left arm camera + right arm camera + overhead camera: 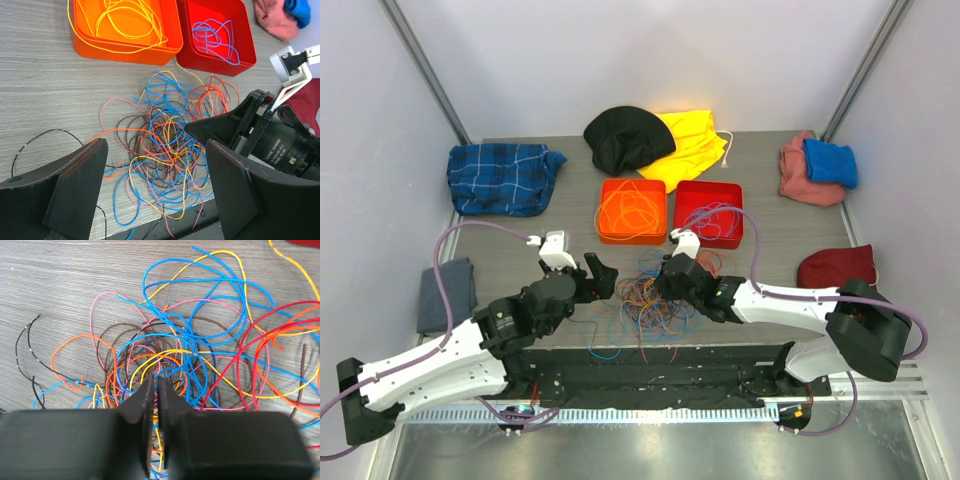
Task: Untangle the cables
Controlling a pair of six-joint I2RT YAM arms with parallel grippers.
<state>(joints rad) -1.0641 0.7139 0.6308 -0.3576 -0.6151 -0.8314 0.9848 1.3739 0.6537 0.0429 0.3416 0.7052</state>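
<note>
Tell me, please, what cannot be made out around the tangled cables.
- Right wrist view: whether the right end effector pinches a strand of the cables; its own fingers hide the gap.
- Top view: single strands, too thin to trace.
- Left wrist view: the pile's near edge, cut off by the frame and the left end effector.

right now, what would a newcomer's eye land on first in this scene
The bright tangle of cables in the near middle, with the right gripper pinched nearly shut on strands of it. Behind it sit an orange bin and a red bin, each holding a few loose cables.
</note>
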